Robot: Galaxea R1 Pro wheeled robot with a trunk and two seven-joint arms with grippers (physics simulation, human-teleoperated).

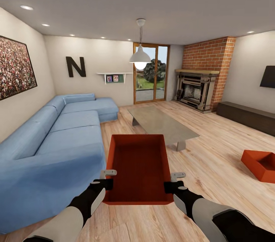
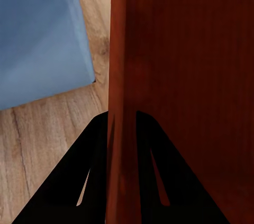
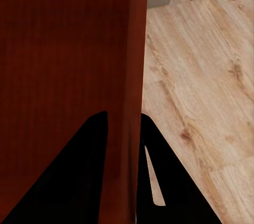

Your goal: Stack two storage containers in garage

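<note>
I am in the living room, with its light wood plank floor. One red-orange open-topped storage container (image 1: 139,167) hangs in front of me above the planks, held between both arms. My left gripper (image 1: 108,180) is shut on its left wall (image 2: 117,75), one finger on each side of the rim. The right gripper (image 1: 170,183) pinches the right wall (image 3: 135,60) the same way. A second storage container (image 1: 261,163) sits on the planks at the far right, partly cut off by the picture's edge.
A blue corner sofa (image 1: 53,139) runs along the left, close to the held bin. The grey low table (image 1: 162,121) stands just beyond the bin. Behind it are a brick fireplace (image 1: 198,89), a glass door (image 1: 151,72), a black "N" (image 1: 75,66) and a dark low bench (image 1: 248,116).
</note>
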